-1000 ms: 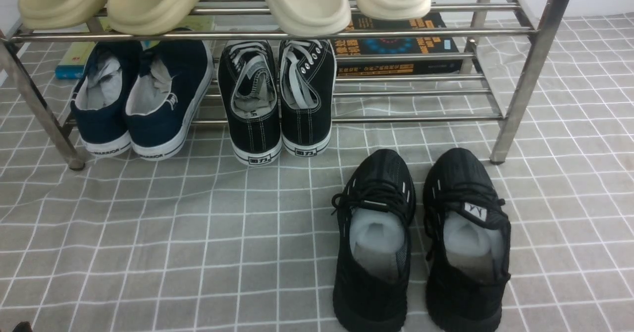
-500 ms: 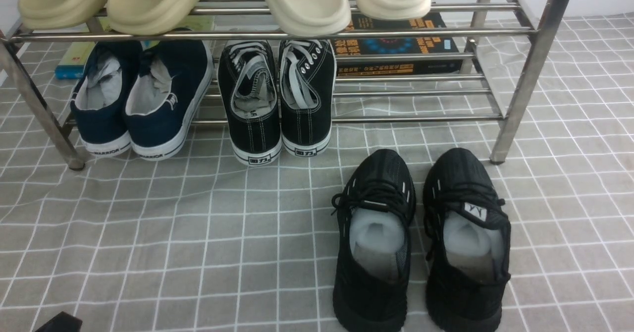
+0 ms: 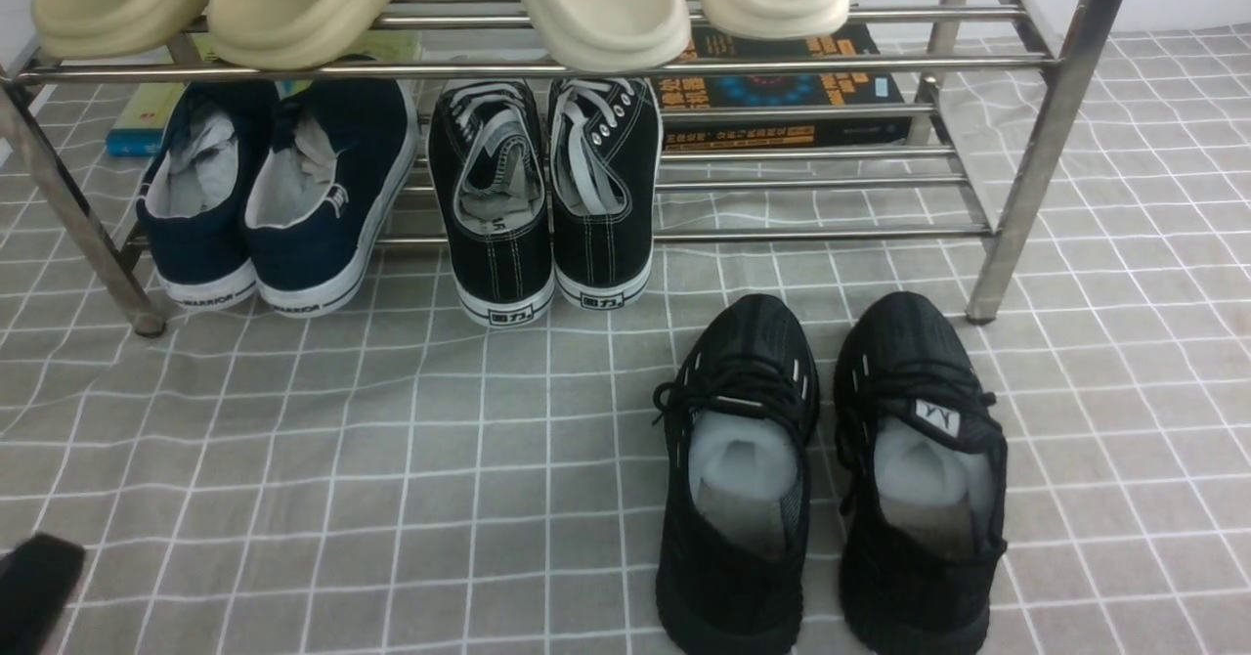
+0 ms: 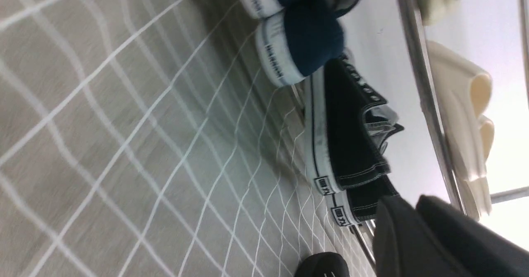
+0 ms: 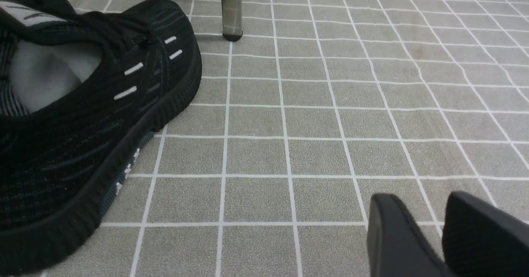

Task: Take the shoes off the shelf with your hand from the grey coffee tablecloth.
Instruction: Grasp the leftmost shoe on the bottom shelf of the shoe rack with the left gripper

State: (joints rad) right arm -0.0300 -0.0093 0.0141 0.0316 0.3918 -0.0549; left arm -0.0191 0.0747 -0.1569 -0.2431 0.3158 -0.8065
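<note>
One pair off, black trainers (image 3: pixel 831 469) on the grey coffee tablecloth (image 3: pixel 391 459) | navy shoes (image 3: pixel 274 196) on shelf (image 3: pixel 1026 147) lower tier, untouched | left end effector (image 3: pixel 34 591) near frame corner, empty, opening unclear | right end effector (image 5: pixel 430 235) slightly parted, empty.

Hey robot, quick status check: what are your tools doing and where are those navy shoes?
Left tool empty, short of the navy shoes. Right tool empty, low over cloth. Shoes on lower shelf. Nothing between.
</note>
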